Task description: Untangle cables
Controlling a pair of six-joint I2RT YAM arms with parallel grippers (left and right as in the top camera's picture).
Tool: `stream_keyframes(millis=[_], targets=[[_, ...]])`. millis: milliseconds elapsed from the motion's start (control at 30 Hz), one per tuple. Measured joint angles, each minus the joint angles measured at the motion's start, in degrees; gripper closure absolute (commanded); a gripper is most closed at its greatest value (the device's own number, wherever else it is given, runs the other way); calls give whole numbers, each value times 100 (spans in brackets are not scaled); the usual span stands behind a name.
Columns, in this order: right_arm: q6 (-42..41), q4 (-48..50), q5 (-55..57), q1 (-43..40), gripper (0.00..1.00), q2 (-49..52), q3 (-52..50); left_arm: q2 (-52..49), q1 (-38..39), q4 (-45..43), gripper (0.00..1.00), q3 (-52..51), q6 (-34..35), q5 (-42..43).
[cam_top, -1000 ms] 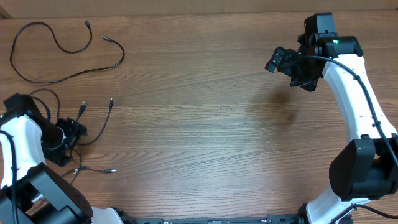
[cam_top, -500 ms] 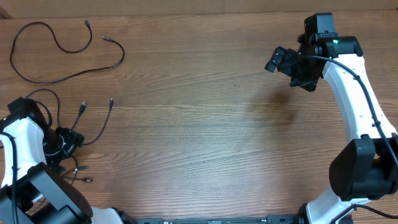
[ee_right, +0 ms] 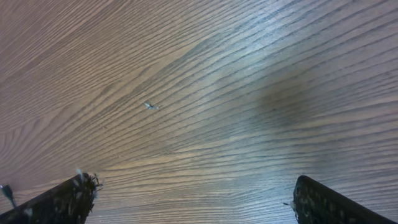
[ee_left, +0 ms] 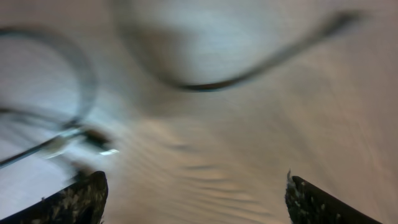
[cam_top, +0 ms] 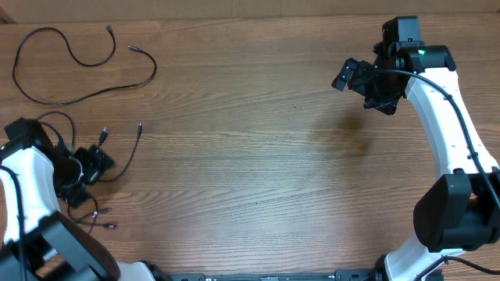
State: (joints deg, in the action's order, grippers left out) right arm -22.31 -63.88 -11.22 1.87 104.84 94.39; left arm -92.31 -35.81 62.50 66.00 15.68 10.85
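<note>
One loose cable (cam_top: 78, 58) lies apart at the far left, curled in a wide loop. A tangle of thin black cables (cam_top: 117, 160) sits at the left edge, with plug ends at the front (cam_top: 103, 211) and pointing to the back (cam_top: 140, 126). My left gripper (cam_top: 94, 164) hovers over this tangle. In the blurred left wrist view the left gripper (ee_left: 196, 186) is open with bare wood between its fingers, and cable strands (ee_left: 217, 82) lie ahead of it. My right gripper (cam_top: 351, 76) hangs at the far right, and the right wrist view shows the right gripper (ee_right: 196, 186) open over bare wood.
The wooden table (cam_top: 258, 172) stretches between the two arms. The left arm's white link (cam_top: 27, 179) and its own thicker wires cover part of the tangle. The right arm (cam_top: 445, 117) runs along the right edge.
My left gripper dipped toward the front, came back up to the right, and its jaws spread wider. The tangle's front strand ends were drawn left. The right arm has not moved.
</note>
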Motion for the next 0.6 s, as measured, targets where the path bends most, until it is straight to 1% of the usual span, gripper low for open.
stream_keyframes(millis=[33, 100, 233, 267, 300, 400, 500, 600], targets=[[-2, 0, -9, 0, 0, 0, 0, 260, 127, -122, 8, 9, -164, 400], [0, -15, -76, 0, 0, 0, 0, 710, 431, -273, 7, 26, -293, 782], [-2, -59, -376, 0, 0, 0, 0, 1709, 1432, -431, 5, 87, -433, 1185], [0, -79, -420, 0, 0, 0, 0, 1902, 1663, -459, 4, 98, -452, 1237], [-2, -116, -468, 0, 0, 0, 0, 2127, 1934, -487, 1, 107, -472, 1274], [0, -291, -555, 0, 0, -28, 0, 2669, 2570, -511, 0, 111, -520, 1281], [0, -463, -573, 0, 0, -203, -4, 3073, 2949, -527, 0, 114, -522, 1292], [-2, -772, -396, 13, 1, -625, -11, 3375, 3152, -483, 0, 114, -522, 1296]])
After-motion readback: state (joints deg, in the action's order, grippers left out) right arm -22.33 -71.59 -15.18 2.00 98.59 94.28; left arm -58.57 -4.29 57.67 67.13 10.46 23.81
